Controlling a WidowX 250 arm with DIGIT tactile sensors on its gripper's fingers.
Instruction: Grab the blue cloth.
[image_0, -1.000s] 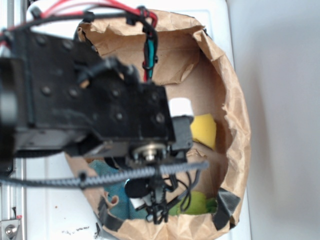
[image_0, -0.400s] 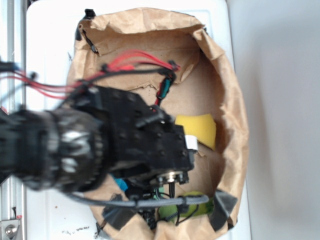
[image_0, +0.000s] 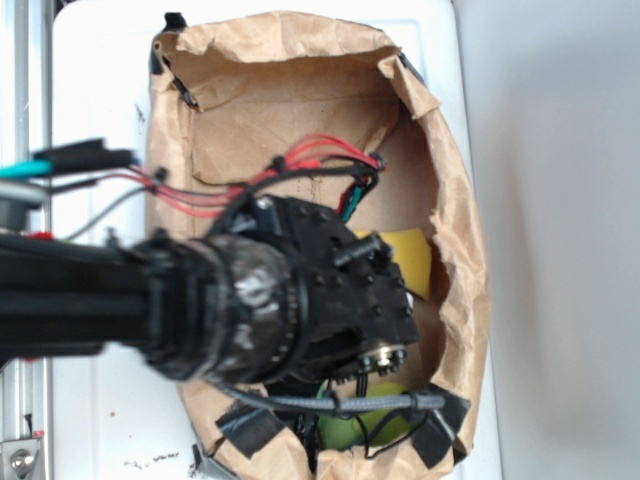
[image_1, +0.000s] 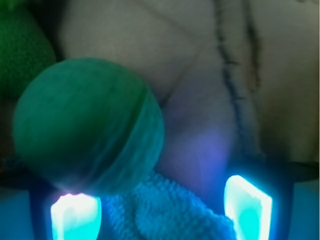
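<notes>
Cloth (image_1: 167, 212) lies right between our fingers (image_1: 248, 205), just below the ball (image_1: 87, 125) that touches its upper edge; our gripper (image_1: 161, 210) stands wide open and empty, so we judge closing should catch it.

Showing fuzzy looped terry on blue cloth (image_1: 172, 212); matt, finely textured green ball (image_1: 87, 125); crinkled matt brown paper bag (image_0: 465, 250); porous yellow sponge (image_0: 412, 258); glowing translucent plastic tool (image_1: 162, 212) pads.
</notes>
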